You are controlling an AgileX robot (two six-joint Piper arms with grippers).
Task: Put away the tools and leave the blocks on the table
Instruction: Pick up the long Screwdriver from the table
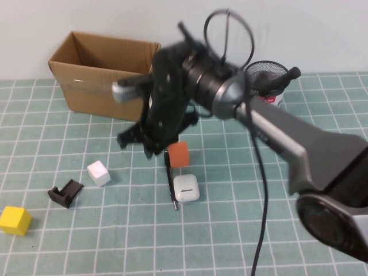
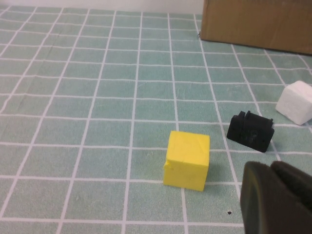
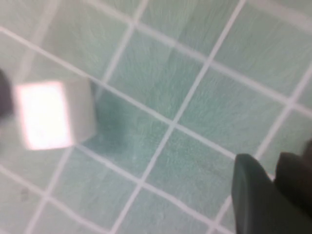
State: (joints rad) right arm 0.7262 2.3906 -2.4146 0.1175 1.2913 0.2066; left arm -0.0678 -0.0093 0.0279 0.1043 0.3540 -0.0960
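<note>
Your right gripper [image 1: 154, 145] hangs well above the tabletop [image 1: 230, 230], at the far end of the thin black screwdriver [image 1: 171, 184], probably lined up to lift it. It is nearly closed. The orange cube [image 1: 179, 155] sits just beside it and the earbud case [image 1: 186, 188] lies further along the shaft. Your left gripper [image 2: 272, 195] is pressed together and empty, parked near the yellow cube [image 2: 186, 160].

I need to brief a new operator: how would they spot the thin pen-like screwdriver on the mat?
Start at the cardboard box at the back of the mat, then come forward to the orange cube. The thin black screwdriver lies beside it, alongside the white earbud case. It is the only long, slim black stick there.
</note>
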